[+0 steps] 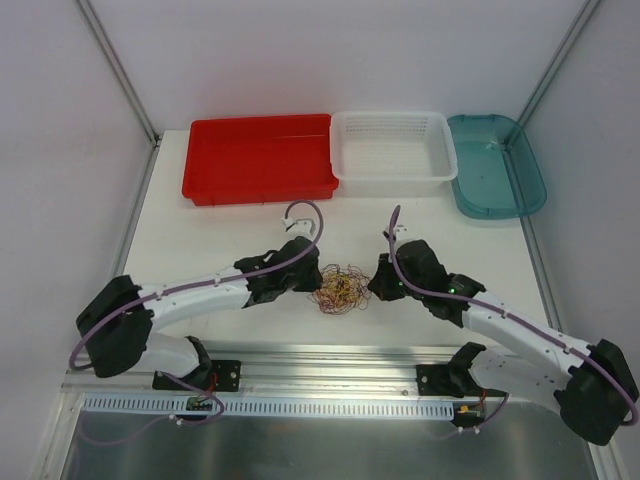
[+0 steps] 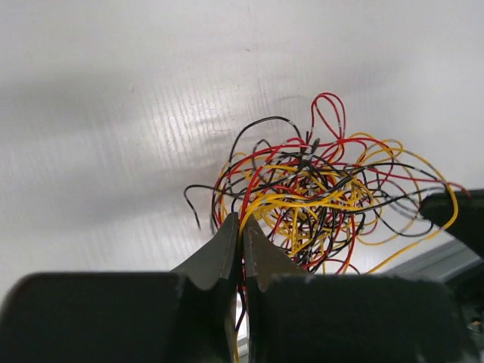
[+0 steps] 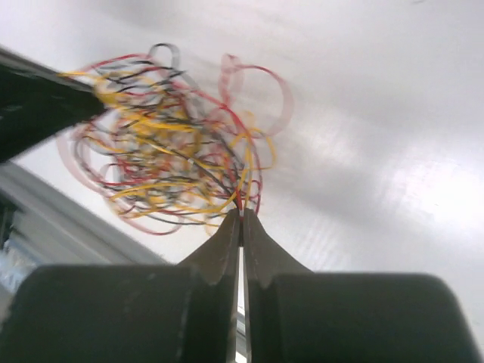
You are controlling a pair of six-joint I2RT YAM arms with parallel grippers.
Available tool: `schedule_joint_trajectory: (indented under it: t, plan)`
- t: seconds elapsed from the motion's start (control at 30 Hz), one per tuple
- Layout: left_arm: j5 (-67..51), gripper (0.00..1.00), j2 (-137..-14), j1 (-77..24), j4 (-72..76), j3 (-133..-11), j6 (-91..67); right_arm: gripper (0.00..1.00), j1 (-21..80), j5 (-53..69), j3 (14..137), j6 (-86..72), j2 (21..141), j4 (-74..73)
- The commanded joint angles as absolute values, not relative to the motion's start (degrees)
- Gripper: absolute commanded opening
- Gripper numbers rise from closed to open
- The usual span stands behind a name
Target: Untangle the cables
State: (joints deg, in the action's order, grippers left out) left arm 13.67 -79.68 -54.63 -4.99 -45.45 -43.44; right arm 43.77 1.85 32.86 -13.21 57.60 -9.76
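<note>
- Two tools, both clenched, meet over the near-middle of the bench (image 1: 230,225), just past the metal rail (image 1: 330,358) where my arms are bolted.
- On my left wrist view, the left tool (image 2: 242,224) has its fingers pinched tight together. Yellow and red strands run in between the tips, so it grips one edge of the clump.
- On my right wrist view, the right tool (image 3: 242,217) is pressed closed the same way. A few red and yellow strands converge right at its tips, so it grips the opposite edge.
- The cables (image 1: 340,288) form one loose knotted ball of yellow, red and black wire, sitting between the two tools. I cannot tell whether it rests on the bench or hangs just above it.
- Some loops are blurred in the right wrist view, so I cannot trace single strands there.
- Farther back, along the far edge, I see three containers in a row. A red tray (image 1: 258,155) is on the left, a white basket (image 1: 392,148) sits just beside it in the middle, and a teal tray (image 1: 497,170) is at the right corner, all well apart from the cables.
</note>
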Motion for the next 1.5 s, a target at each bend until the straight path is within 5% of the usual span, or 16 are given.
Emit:
schedule_joint_trajectory:
  t: [0.0,0.3,0.67,0.87,0.93,1.0,1.1,1.2,1.47]
  plan:
    - [20.04,0.00,-69.98,-52.13,-6.58,-42.20,-48.32,0.01,43.77,-10.78,36.29,-12.31,51.96,-20.11]
    - [23.37,0.00,-53.62,-38.87,-17.04,-37.62,-50.17,0.01,36.66,-22.93,45.87,-7.75,38.16,-38.84]
    - [32.52,0.00,-41.49,-27.77,-28.65,-42.89,-48.26,0.01,23.73,-23.73,58.96,-1.50,36.38,-47.46]
    - [17.34,0.00,-45.86,-27.77,-27.52,-41.14,-46.05,0.01,23.64,-12.84,52.66,-2.54,36.65,-43.51]
    - [11.02,0.00,-46.93,-28.21,-23.41,-37.02,-46.31,0.09,23.64,-8.10,47.39,-3.07,37.79,-42.10]
    - [4.67,0.00,-47.63,-30.31,-19.79,-32.72,-47.71,0.38,23.82,-3.55,43.44,-4.13,39.72,-41.14]
    - [3.77,0.00,-49.21,-36.28,-15.91,-30.15,-49.65,0.60,26.09,1.21,40.96,-3.96,39.73,-38.25]
    - [4.22,0.00,-52.02,-41.04,-14.42,-29.97,-51.67,0.69,31.78,1.85,41.04,-4.22,40.60,-35.08]
    - [4.74,0.00,-57.83,-47.81,-9.67,-30.15,-57.30,0.70,47.97,-3.85,42.89,-13.26,51.14,-23.39]
